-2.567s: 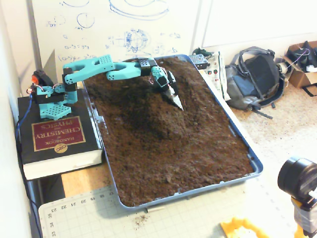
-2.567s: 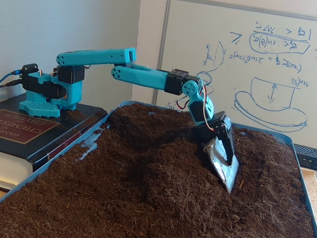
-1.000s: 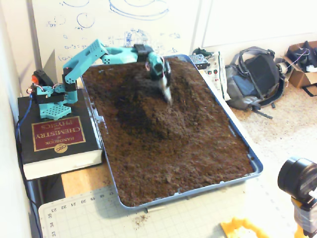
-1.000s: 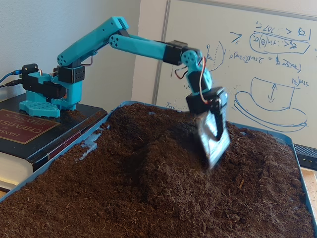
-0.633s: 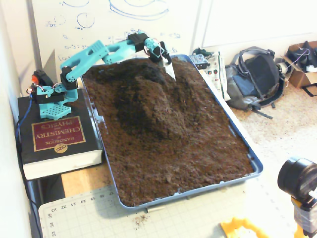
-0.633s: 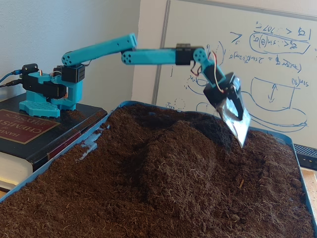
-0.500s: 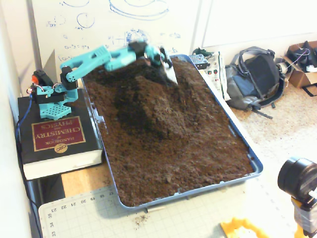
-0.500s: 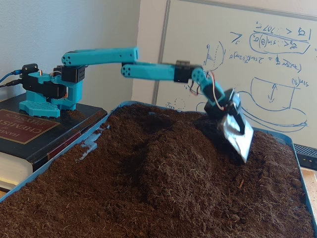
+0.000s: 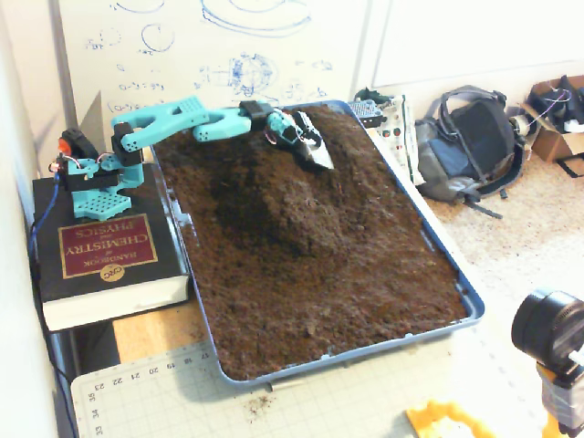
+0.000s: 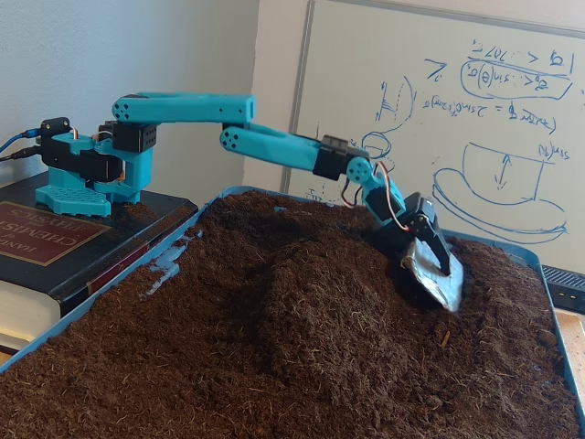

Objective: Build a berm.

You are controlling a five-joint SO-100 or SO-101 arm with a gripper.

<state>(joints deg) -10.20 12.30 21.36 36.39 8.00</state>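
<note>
I see end effector (image 10: 437,274) with metal scoop blade (image 9: 317,155) low on soil beside berm (image 9: 274,196) at tray (image 9: 447,265) far end. Blade covers jaws; can't tell whether open or closed. Blade tip in plain view at soil surface.

Soil-filled blue tray (image 9: 453,265) on table (image 9: 383,392)

In the fixed view from above, the tray (image 9: 456,274) holds soil, with the berm (image 9: 274,196) in its far half and the scoop (image 9: 317,155) resting at the berm's far right side. The arm's base (image 9: 96,178) stands on a book (image 9: 100,260) left of the tray. A backpack (image 9: 474,146) lies on the floor to the right, and a whiteboard (image 9: 210,46) stands behind.
</note>
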